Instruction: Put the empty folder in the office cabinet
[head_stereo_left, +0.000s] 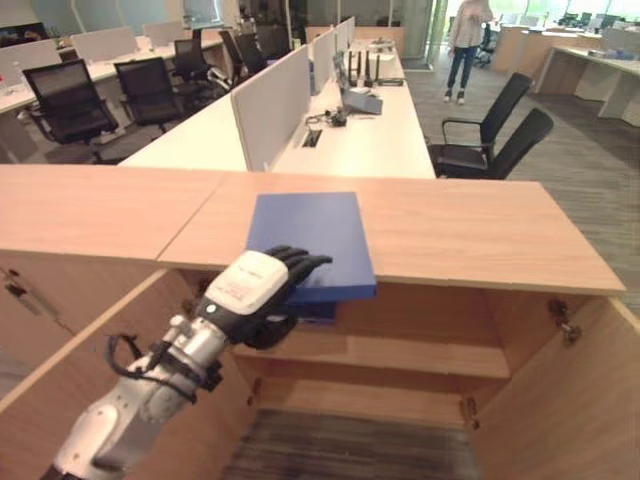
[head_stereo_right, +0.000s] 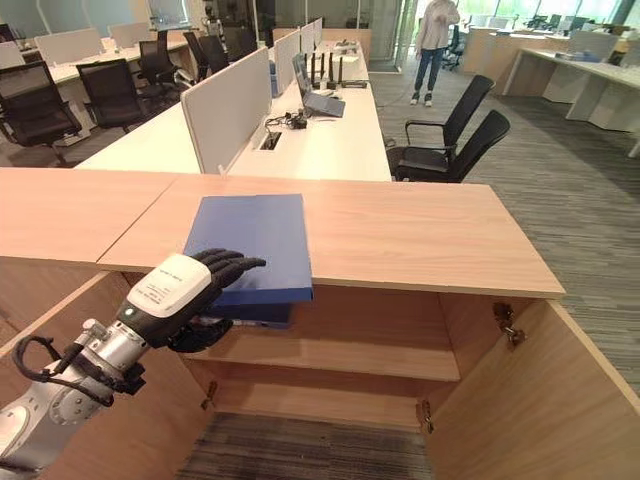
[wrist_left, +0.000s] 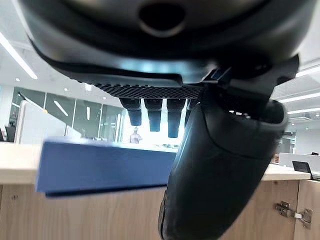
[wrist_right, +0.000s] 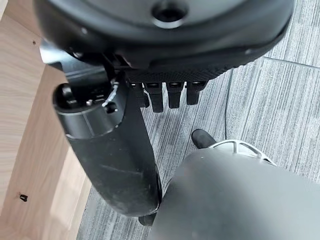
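A blue folder (head_stereo_left: 305, 225) lies flat on the wooden top of the office cabinet (head_stereo_left: 470, 235), its near end sticking out over the front edge. My left hand (head_stereo_left: 255, 285) reaches up from the lower left and is open around that overhanging end. Its fingers (head_stereo_right: 235, 265) hover just above the cover and its thumb (wrist_left: 220, 165) sits beneath. The cabinet stands open below, with another blue folder on the shelf (head_stereo_left: 400, 355) inside. My right hand (wrist_right: 165, 50) hangs over the grey carpet beside the cabinet's wood, fingers relaxed and holding nothing.
The cabinet's two doors stand open, the left door (head_stereo_left: 60, 400) and the right door (head_stereo_left: 560, 400), flanking the opening. Behind the cabinet are white desks with dividers (head_stereo_left: 270, 105) and black chairs (head_stereo_left: 490, 140). A person (head_stereo_left: 465, 40) stands far back.
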